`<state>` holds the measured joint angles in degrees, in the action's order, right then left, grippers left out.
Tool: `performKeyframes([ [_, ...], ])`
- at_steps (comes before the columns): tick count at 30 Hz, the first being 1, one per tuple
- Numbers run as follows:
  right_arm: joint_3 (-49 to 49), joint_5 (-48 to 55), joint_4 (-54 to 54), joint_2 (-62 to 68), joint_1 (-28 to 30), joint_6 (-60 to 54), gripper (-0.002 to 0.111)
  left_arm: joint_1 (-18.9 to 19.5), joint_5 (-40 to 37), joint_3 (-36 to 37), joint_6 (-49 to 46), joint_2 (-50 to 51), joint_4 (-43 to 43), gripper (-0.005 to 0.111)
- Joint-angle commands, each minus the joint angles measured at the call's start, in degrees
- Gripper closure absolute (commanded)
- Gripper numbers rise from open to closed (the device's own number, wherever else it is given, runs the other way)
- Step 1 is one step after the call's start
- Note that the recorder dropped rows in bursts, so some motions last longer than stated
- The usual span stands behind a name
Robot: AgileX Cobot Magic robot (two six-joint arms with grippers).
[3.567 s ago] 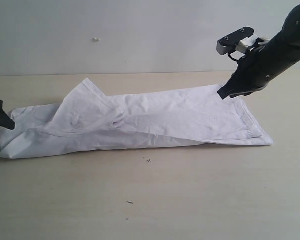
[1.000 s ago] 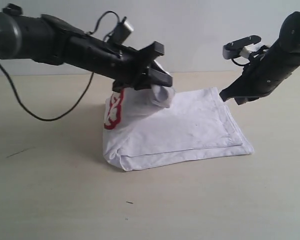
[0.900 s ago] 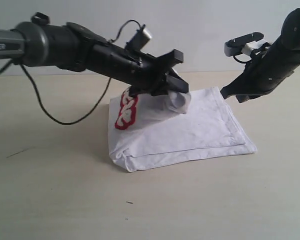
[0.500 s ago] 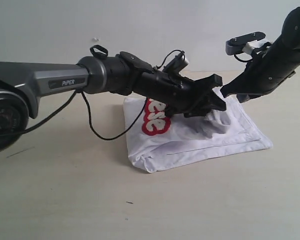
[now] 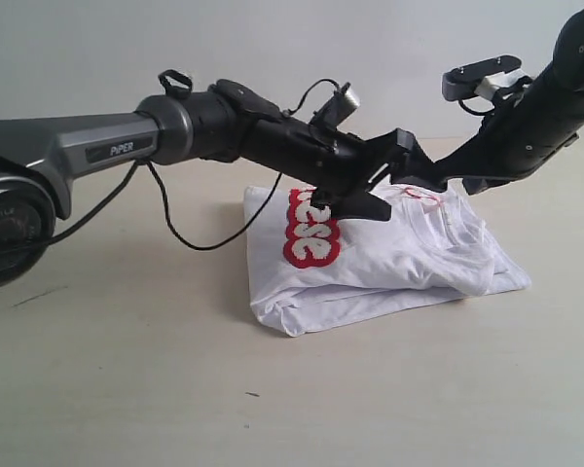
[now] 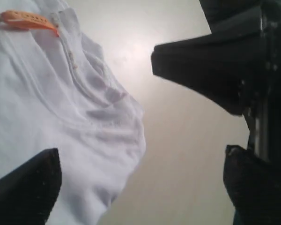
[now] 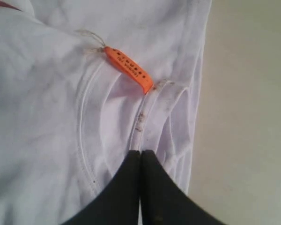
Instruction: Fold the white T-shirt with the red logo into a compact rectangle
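The white T-shirt [image 5: 389, 263] lies as a thick folded bundle on the table. The red logo [image 5: 310, 229] shows on the bundle's left flank. My left gripper [image 5: 399, 187] reaches across from the left and hangs open just above the bundle's top, holding nothing. In the left wrist view its fingers [image 6: 28, 187] stand wide apart over the shirt [image 6: 47, 93] and the orange neck tag [image 6: 28, 18]. My right gripper [image 5: 455, 183] is shut, with its tips [image 7: 141, 153] at the ribbed neckline beside the orange tag [image 7: 129, 69]. No cloth shows between them.
The pale wooden table [image 5: 127, 370] stretches in front and to the left of the bundle. A black cable [image 5: 190, 233] droops from the left arm and runs back up to its gripper. A plain wall stands behind.
My left gripper carried the shirt's left end over onto its right half, then opened and let go. The shirt went from a long strip to a short bundle. The right arm barely moved.
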<state>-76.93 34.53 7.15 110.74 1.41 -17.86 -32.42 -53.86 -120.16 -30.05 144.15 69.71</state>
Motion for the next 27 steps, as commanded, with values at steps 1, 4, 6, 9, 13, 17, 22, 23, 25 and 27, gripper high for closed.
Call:
performKeyframes([
  [1,-0.1,-0.5,0.0,0.1,-0.1,-0.8,0.108,4.2,-14.5,-1.4,5.6,-0.8,-9.4,0.019],
  [4,-0.1,-0.3,2.9,0.5,-0.1,-3.4,0.108,6.2,-16.1,-1.4,8.7,-0.9,-20.2,0.036],
  [6,-0.1,0.1,9.7,1.2,-0.1,-8.3,0.108,6.7,-16.1,-1.1,10.9,-0.9,-25.0,0.053],
  [9,-0.1,2.0,19.6,3.2,-0.1,-17.9,0.108,6.7,-16.1,-1.1,11.1,-0.7,-26.1,0.076],
  [13,-0.1,3.4,25.4,5.9,-0.1,-21.8,0.108,6.1,-16.0,-1.1,11.1,-0.5,-25.8,0.091],
  [17,-0.1,1.4,22.2,9.4,-0.1,-21.5,0.108,5.7,-15.2,-1.1,12.3,0.1,-29.4,0.079],
  [22,-0.1,-2.1,11.0,11.2,-0.1,-11.8,0.108,5.7,-16.1,-1.1,17.2,3.3,-39.8,0.051],
  [23,-0.1,-2.2,9.0,11.4,-0.1,-9.8,0.108,5.7,-16.1,-1.1,17.6,4.4,-41.4,0.052],
  [25,-0.1,-2.3,8.9,11.4,-0.1,-9.3,0.108,5.7,-16.1,-1.1,17.8,4.9,-40.9,0.054],
  [27,-0.1,-1.5,8.5,11.4,-0.1,-7.5,0.108,5.7,-16.1,-1.1,17.8,4.7,-41.4,0.060],
])
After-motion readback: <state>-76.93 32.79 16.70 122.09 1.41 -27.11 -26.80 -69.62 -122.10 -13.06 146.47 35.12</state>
